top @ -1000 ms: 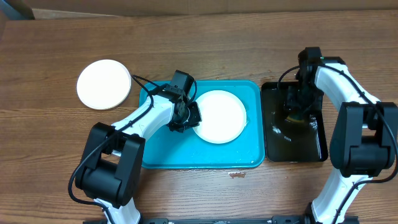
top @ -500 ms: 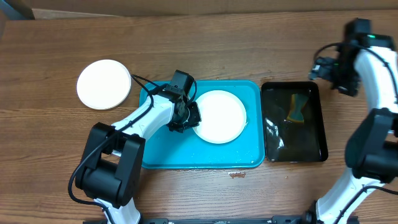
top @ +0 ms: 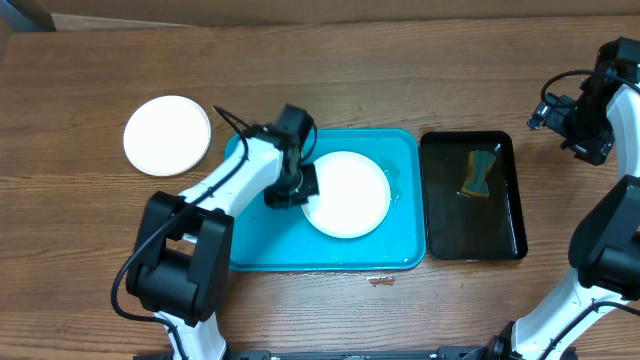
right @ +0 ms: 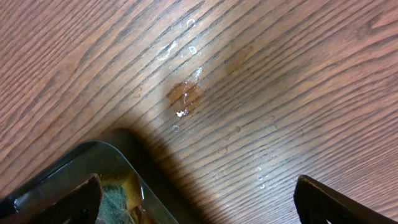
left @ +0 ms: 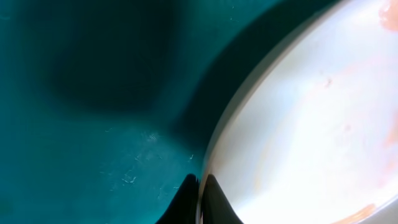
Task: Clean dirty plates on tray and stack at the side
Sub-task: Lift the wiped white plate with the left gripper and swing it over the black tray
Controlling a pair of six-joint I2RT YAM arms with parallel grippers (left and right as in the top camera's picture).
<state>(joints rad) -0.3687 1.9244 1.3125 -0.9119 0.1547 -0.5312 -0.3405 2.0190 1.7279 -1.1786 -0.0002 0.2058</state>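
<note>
A white dirty plate [top: 347,195] lies in the turquoise tray [top: 260,240]. My left gripper [top: 300,186] is shut on its left rim. In the left wrist view the two dark fingertips [left: 186,194] pinch the plate's [left: 311,124] edge over the tray floor [left: 93,124], and faint orange smears show on the plate. A second white plate [top: 167,135] sits on the table to the left of the tray. My right gripper [top: 552,115] hangs open over bare wood beyond the black tray's far right corner, nothing between its fingers [right: 199,205].
The black tray [top: 500,235] stands right of the turquoise one, with liquid and a yellow-green sponge [top: 480,172] in it. Its corner [right: 93,152] and the sponge [right: 115,199] show in the right wrist view. Water drops and a brownish stain [right: 185,96] mark the wood.
My left gripper has closed on the plate's rim, and the plate has shifted slightly toward the front. My right gripper let go of the sponge in the black tray, opened wide and swung out to the right.
</note>
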